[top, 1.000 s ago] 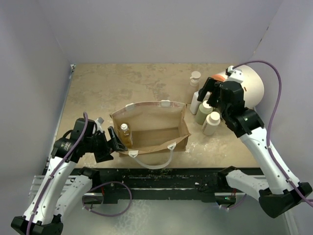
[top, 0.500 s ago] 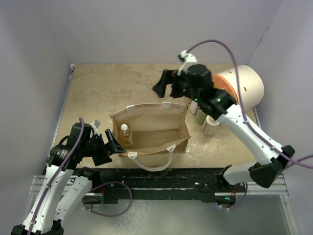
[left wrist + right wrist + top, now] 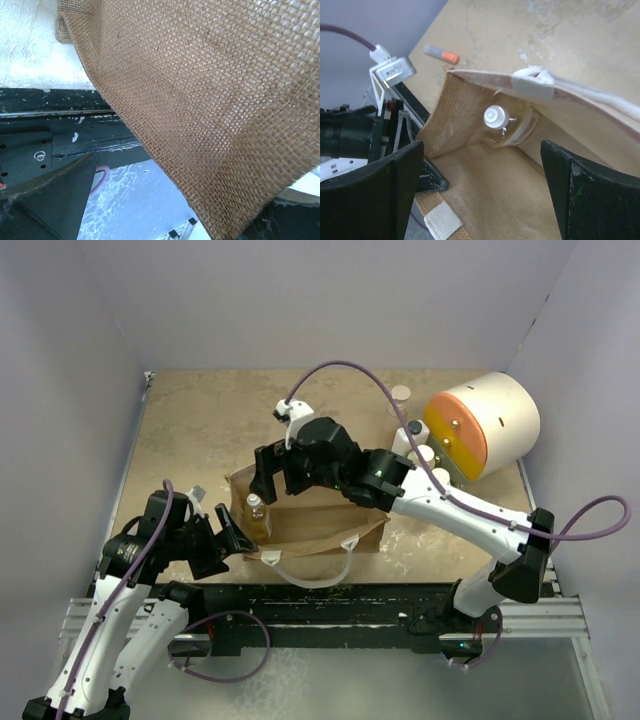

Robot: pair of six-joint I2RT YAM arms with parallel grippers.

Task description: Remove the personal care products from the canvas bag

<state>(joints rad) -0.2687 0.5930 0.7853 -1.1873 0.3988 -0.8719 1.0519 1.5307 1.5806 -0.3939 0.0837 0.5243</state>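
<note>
The tan canvas bag (image 3: 330, 515) stands open in the middle of the table. The small amber white-capped bottle (image 3: 257, 515) stands inside at its left end and also shows in the right wrist view (image 3: 507, 125). My right gripper (image 3: 270, 480) is open and empty, above the bag's left end, with the bottle just ahead of its jaws (image 3: 482, 200). My left gripper (image 3: 235, 538) is open at the bag's near-left corner, and the burlap wall (image 3: 210, 100) lies between its fingers. Outside the bag, the beige pump bottle (image 3: 401, 397), the black-capped bottle (image 3: 411, 434) and two cream-capped bottles (image 3: 428, 456) stand at the right.
The large white-orange-yellow cylinder (image 3: 485, 423) lies at the back right beside the bottles. The orange marker pen (image 3: 441, 53) lies on the table beyond the bag's left corner. A rope handle (image 3: 310, 575) hangs over the table's near edge. Grey walls close in three sides.
My right arm swung from the bottles at the right across the table to above the bag's left end. The left arm has barely moved.
</note>
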